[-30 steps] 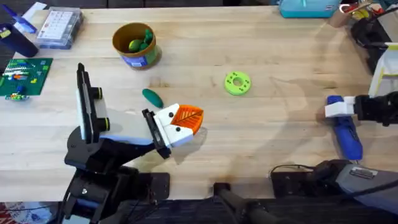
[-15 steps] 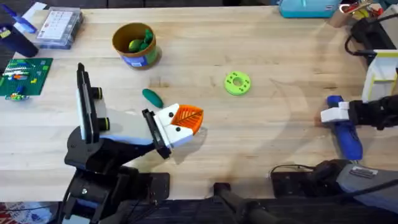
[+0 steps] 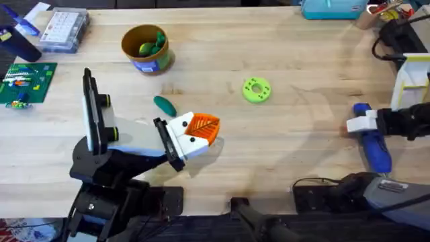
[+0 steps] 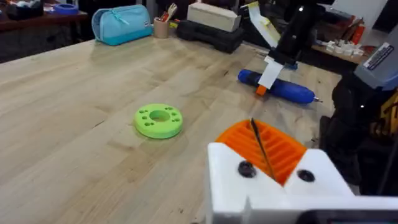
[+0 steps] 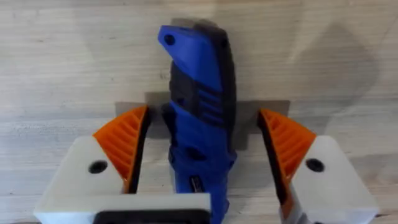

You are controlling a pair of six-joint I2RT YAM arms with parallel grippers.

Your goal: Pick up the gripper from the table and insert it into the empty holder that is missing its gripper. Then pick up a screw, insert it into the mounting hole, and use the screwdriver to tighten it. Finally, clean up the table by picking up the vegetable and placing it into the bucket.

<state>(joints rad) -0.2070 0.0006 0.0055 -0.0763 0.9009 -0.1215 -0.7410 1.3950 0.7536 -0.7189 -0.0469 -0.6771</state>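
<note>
My right hand [image 5: 205, 168] hung spread astride the screwdriver [image 5: 200, 124], pads clear of it. I judged it rigid, heavy, slick; mid-body grip best. My left hand [image 3: 199, 132] stayed pressed together.

One blue screwdriver [image 3: 373, 140] lies between the right claw's [image 5: 202, 152] spread fingers. One dark-green vegetable [image 3: 164, 105] lies just beyond the left claw [image 3: 201, 129]. Farther beyond stands one yellow bucket [image 3: 146, 62], holding two green items. One lime-green ring [image 3: 256, 89] lies between the two claws.
</note>
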